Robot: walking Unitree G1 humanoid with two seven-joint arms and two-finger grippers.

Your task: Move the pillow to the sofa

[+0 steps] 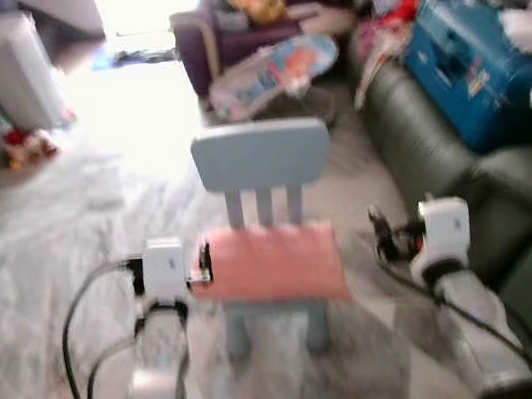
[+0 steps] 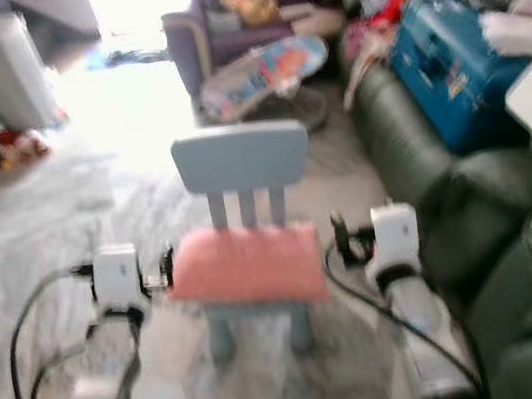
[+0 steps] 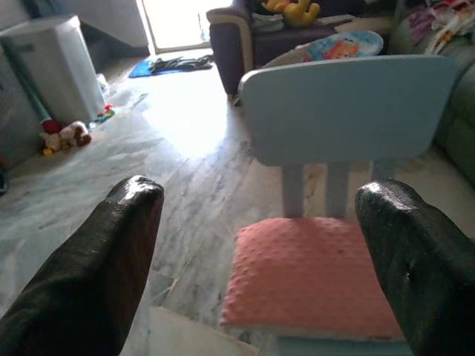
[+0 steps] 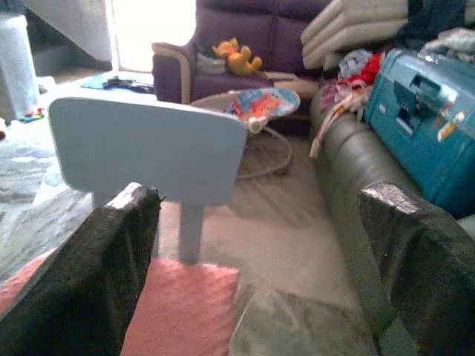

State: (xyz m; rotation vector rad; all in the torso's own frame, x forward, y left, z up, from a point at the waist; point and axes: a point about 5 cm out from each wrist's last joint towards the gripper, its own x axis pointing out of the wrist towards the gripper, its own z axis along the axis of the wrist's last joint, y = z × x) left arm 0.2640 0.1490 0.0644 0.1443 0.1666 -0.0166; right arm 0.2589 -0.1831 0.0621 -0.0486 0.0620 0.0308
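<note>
The pink pillow (image 1: 269,265) lies flat on the seat of the small light-blue chair (image 1: 260,156), with the dark green sofa (image 1: 431,153) on the right. The left tool (image 1: 199,266) sits at the pillow's left edge; the right tool (image 1: 381,232) stands just off its right edge. Both tools are spread wide and hold nothing. To grasp well, bring each tool inward at seat height until the fingers (image 3: 104,259) straddle the pillow's edges, close evenly on both sides, then lift clear of the chair back before turning right.
</note>
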